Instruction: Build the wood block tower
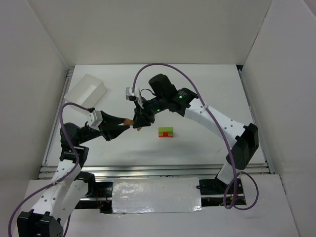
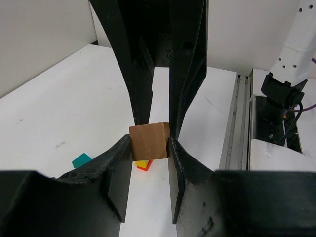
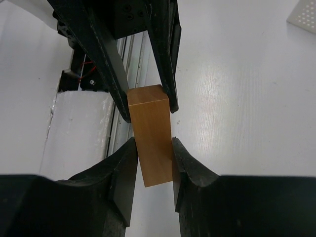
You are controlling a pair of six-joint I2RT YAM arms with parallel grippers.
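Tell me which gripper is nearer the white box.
Left. The left gripper is below-right of the white box; the right gripper, sharing the tan block with it, is farther right.

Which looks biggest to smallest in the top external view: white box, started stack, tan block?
1. white box, clearly largest.
2. started stack.
3. tan block, but only a sliver of it shows, so its rank below the stack is unsure.

The brown block (image 2: 149, 141) is plain wood. The jaws on it are black. The small stack (image 1: 166, 132) is green on top, with red and maybe orange below. One loose block (image 2: 81, 160) is teal. The worktop (image 1: 222, 84) and box (image 1: 85, 92) are white.
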